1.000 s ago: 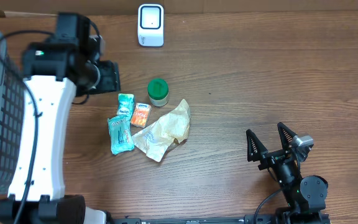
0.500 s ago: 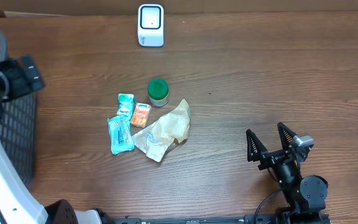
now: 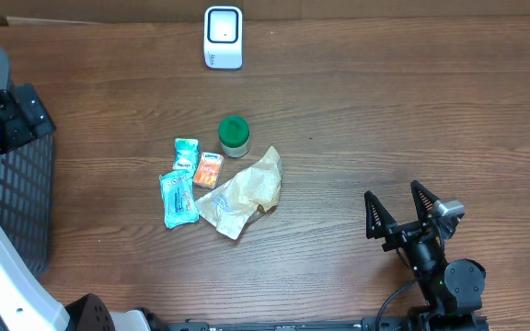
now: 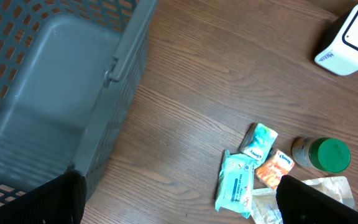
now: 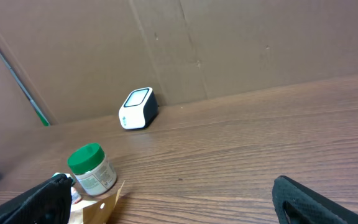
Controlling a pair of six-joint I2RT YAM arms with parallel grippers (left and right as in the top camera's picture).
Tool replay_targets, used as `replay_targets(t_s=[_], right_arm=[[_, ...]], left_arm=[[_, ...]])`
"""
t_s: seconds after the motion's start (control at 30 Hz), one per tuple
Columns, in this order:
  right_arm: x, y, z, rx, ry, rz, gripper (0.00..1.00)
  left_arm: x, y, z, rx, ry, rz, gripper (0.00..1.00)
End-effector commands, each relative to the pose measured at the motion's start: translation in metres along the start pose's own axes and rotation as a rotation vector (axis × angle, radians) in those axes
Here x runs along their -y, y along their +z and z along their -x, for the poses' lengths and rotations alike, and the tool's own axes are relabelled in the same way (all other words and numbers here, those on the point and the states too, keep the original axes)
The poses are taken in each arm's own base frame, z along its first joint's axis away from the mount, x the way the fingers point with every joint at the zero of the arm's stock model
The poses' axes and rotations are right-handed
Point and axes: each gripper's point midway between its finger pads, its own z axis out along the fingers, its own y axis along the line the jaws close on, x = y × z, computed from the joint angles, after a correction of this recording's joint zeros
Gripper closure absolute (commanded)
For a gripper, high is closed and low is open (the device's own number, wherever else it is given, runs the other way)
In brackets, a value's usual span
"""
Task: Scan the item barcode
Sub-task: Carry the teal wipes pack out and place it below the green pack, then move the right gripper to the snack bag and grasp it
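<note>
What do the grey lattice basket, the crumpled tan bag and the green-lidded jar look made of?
Grey lattice basket: moulded plastic, matte, judging by its uniform slotted walls. Crumpled tan bag: probably paper, matte, holding sharp creases. Green-lidded jar: likely plastic, smooth lid, printed label round the body; glass cannot be excluded.

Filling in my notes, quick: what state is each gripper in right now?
Left gripper: open, holding nothing.
Right gripper: open, holding nothing.
</note>
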Motion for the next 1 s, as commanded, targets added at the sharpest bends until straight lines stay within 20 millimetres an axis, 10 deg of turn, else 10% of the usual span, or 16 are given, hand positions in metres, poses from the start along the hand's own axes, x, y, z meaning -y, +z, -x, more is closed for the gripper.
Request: replay_targets(t_s=[0.0,0.97], right_arm=[[0.0028,-0.0001,-0.0004,0.010,-0.002,-0.009,0.00],[0.0075,-0.0003,0.0009,0.017,-0.002,-0.037,0.00]], left_arm=[[0.0045,-0.0032,0.0010,0.008,0.018,-0.023,0.00],[0.0043,-0.0032,0.0011,0.009,0.017,-0.022,0.00]])
